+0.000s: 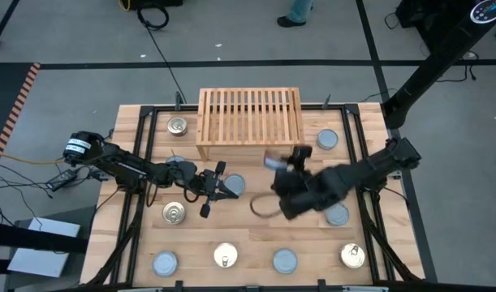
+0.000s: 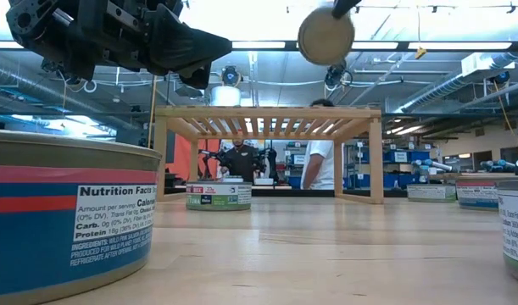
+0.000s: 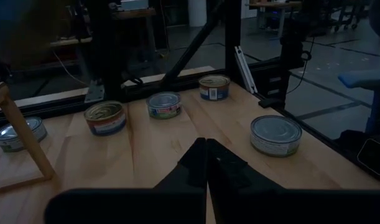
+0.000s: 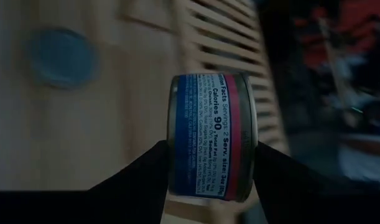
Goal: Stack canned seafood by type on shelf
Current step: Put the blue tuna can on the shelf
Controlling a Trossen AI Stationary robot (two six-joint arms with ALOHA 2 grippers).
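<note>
Carrying one tin (image 4: 213, 135) clamped between its fingers, the right gripper (image 1: 282, 165) hangs just short of the shelf (image 1: 249, 113) ahead; next likely lifting it onto the slats. Left gripper (image 1: 226, 183) waits, closed.

- Grey floor (image 1: 69, 40), dark tape lines crossing.
- Ceiling strip lights (image 2: 259, 44), exposed ducts.
- Blue shelving (image 2: 411, 165) behind.
- Two people (image 2: 322, 161) standing.

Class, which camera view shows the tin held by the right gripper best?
The right wrist view: the held tin fills the frame between the right gripper's fingers, label readable. The low view shows only its round face overhead; the high view, a blur; the left wrist view, nothing.
</note>
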